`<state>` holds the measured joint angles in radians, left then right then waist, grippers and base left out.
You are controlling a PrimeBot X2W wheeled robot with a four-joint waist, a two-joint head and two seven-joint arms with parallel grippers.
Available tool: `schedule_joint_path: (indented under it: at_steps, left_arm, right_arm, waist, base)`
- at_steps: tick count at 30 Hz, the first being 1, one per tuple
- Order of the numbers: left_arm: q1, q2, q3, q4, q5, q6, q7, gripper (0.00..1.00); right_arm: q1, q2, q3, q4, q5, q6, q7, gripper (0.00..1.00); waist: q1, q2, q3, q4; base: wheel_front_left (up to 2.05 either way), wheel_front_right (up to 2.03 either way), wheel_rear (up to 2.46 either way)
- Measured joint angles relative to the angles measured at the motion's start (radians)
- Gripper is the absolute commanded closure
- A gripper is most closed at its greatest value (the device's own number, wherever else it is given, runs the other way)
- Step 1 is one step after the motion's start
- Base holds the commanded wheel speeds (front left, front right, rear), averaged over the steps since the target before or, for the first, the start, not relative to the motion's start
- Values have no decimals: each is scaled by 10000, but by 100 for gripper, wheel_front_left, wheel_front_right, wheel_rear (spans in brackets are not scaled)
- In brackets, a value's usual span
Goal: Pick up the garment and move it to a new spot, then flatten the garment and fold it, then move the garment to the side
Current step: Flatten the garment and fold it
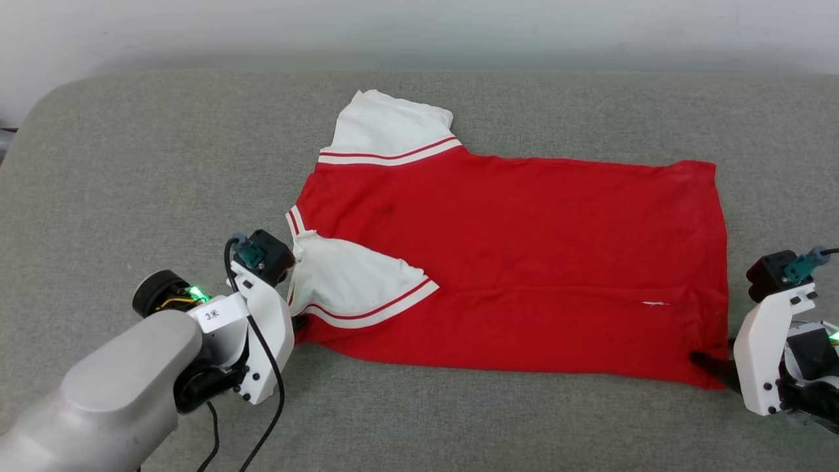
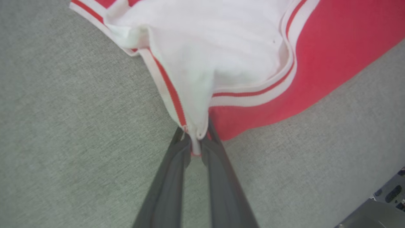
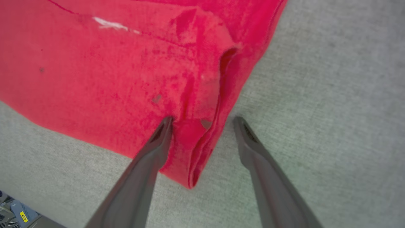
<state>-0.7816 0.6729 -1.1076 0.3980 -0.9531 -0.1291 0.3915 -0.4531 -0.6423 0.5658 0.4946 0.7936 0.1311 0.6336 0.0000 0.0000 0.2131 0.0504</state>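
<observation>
**Red shirt spread flat, one gripper pinching it, the other astride a corner**

In the head view, the left gripper's (image 1: 300, 321) fingertips are hidden behind its white wrist housing and the shirt's (image 1: 524, 249) edge. The right arm is cut off by the picture's edge at 4 o'clock, with a single dark finger showing. A white fleck (image 1: 655, 303) on the red cloth and a dark smudge near the collar end are too small to identify. The side facing up is plain red.

There is one shirt, lying on a grey pad (image 1: 164, 164), with two white sleeves and two grippers. The far sleeve (image 1: 387, 128) points to 12 o'clock. The near sleeve (image 1: 347, 275) is folded over onto the red body.

The shirt lies across the middle of the pad, collar end at 9 o'clock and hem at 3 o'clock. The left gripper (image 2: 196, 141) sits at the shirt's 8 o'clock, clamped tight on the striped trim at the near sleeve's corner. The right gripper (image 3: 202, 122) sits at the shirt's 4 o'clock with its fingers spread. One finger (image 3: 158, 139) rests on the red cloth and the other on the pad beside the rumpled hem corner, which lies between them ungripped.
</observation>
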Motion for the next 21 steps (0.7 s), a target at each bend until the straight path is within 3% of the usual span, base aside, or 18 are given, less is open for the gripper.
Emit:
schedule_joint_path:
  at_steps: [3,4,5,14,21]
  left_arm:
    - [-1,-40,-52,90,-2,-2,-88,100]
    - [0,-36,-54,132,-6,0,-113,100]
    - [1,-33,-58,161,-15,0,-146,100]
    - [298,157,-82,199,-387,0,-343,100]
    - [900,849,-86,-681,-855,90,-165,100]
  right_arm:
    - [-17,40,186,130,77,-4,-201,0]
    - [-16,48,201,148,182,-4,-341,73]
    - [-13,58,232,165,228,-4,-539,100]
    - [22,-79,606,-144,665,-2,-1724,100]
    - [571,-855,698,-1103,997,2,-2042,100]
  waist:
    - [-1,-1,71,32]
    - [-1,-1,76,19]
    - [-1,-1,67,0]
    - [0,0,-482,-159]
    - [0,1,-1191,-279]
  base:
    - [0,0,0]
    - [0,0,0]
    - [0,0,0]
    - [0,0,0]
    - [0,0,0]
